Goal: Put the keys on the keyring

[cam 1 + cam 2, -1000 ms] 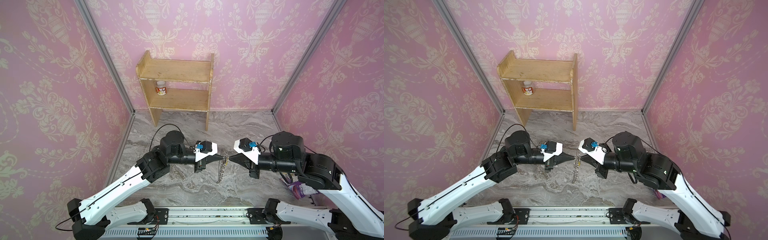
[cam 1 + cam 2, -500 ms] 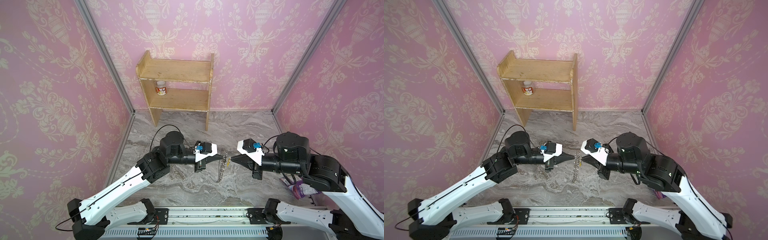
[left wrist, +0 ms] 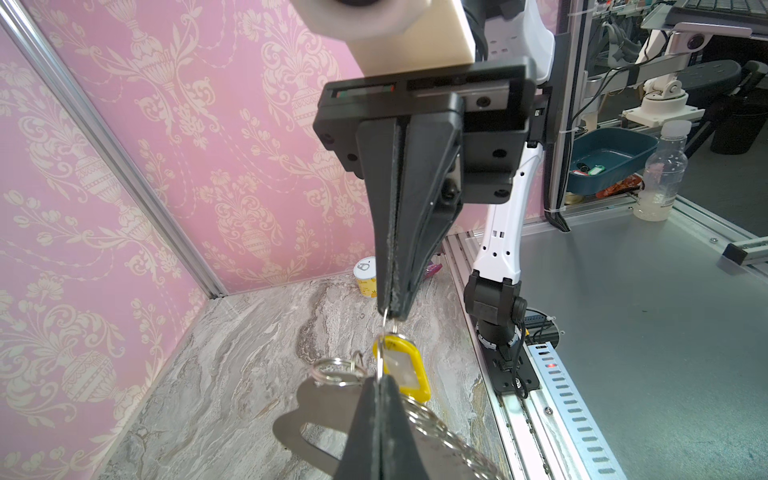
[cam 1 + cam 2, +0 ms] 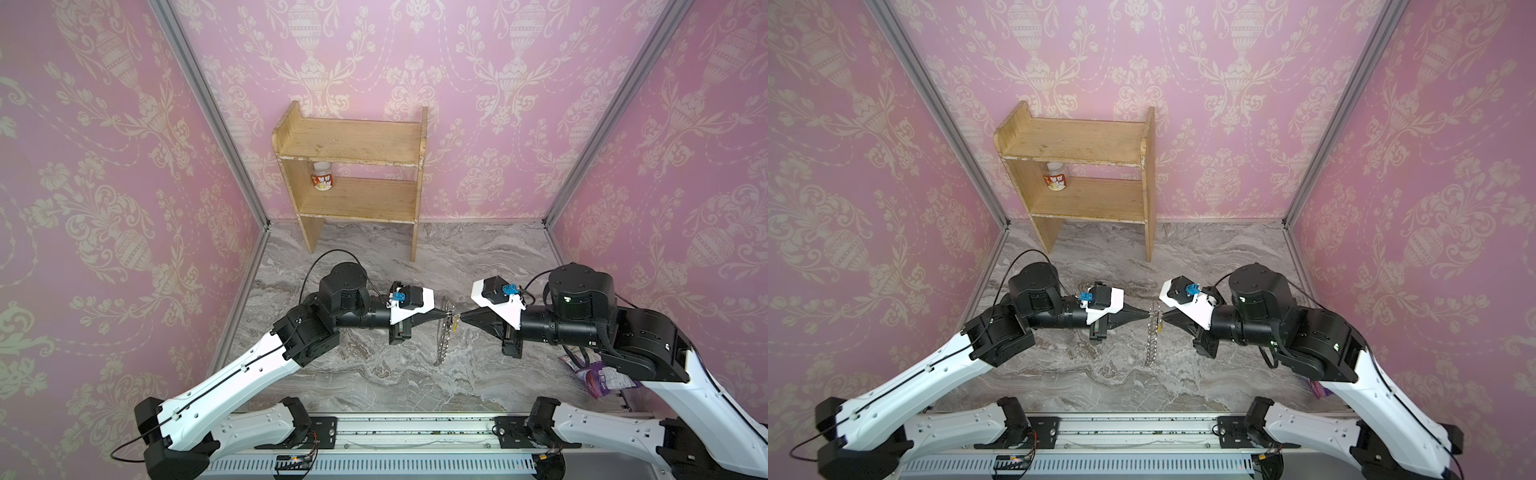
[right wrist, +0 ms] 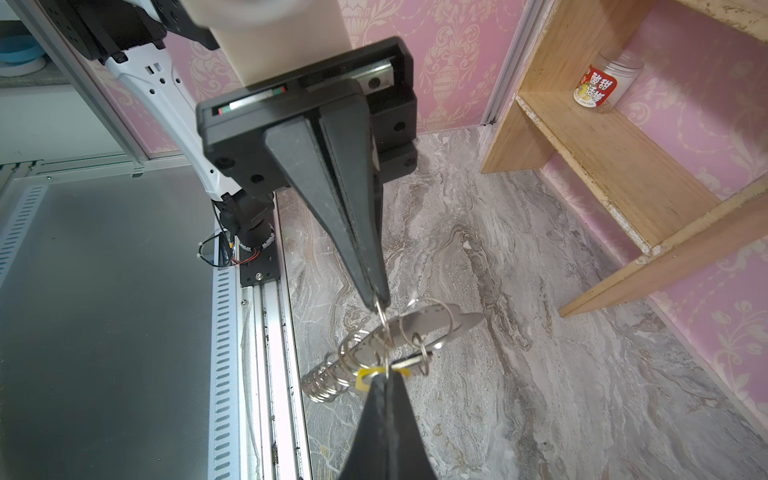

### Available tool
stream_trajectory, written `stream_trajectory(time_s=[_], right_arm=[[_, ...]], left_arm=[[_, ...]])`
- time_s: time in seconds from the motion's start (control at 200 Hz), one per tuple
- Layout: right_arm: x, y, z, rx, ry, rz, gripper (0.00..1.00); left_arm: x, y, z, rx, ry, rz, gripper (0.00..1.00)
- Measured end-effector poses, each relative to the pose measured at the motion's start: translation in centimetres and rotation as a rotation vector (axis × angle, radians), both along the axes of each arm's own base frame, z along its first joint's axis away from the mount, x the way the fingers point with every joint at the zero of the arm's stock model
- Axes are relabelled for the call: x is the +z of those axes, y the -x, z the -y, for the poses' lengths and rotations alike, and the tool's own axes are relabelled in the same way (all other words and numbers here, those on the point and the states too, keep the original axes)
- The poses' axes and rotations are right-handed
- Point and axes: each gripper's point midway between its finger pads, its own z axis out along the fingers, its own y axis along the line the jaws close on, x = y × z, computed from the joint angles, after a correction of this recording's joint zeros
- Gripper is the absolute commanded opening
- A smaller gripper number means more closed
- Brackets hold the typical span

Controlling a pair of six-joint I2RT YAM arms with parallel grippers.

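The keyring (image 4: 443, 341) hangs in mid-air at table centre, edge-on in both top views (image 4: 1152, 345); its grey plate (image 3: 316, 415) and row of split rings (image 5: 328, 382) show in the wrist views. My left gripper (image 4: 442, 316) and right gripper (image 4: 462, 319) meet tip to tip at its upper end. Both are shut on one thin metal ring (image 3: 385, 345) stretched between the tips. The yellow key (image 3: 405, 370) hangs on that ring, beside the plate (image 5: 432, 328). From the right wrist only a yellow corner (image 5: 365, 374) shows behind my right gripper (image 5: 386, 374). My left gripper (image 3: 380, 376) hides part of the plate.
A wooden shelf (image 4: 353, 166) stands at the back wall with a small jar (image 4: 322, 178) on its lower board. A purple packet (image 4: 598, 376) lies under the right arm. A yellow can (image 3: 366, 282) stands by the right wall. The arms' rail (image 4: 395, 432) runs along the front.
The right arm has drifted slightly to the right. Both grippers stay shut tip to tip on the ring, and the keyring hangs as before.
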Motion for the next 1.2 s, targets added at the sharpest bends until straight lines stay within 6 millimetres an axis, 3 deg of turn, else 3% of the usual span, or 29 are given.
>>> stream_trajectory(time_s=[1.196], right_arm=[[-0.05,-0.28,0.14,-0.016,0.006,0.006,0.0]], left_arm=[[0.03,0.01,-0.02,-0.001,0.0,0.005,0.0]])
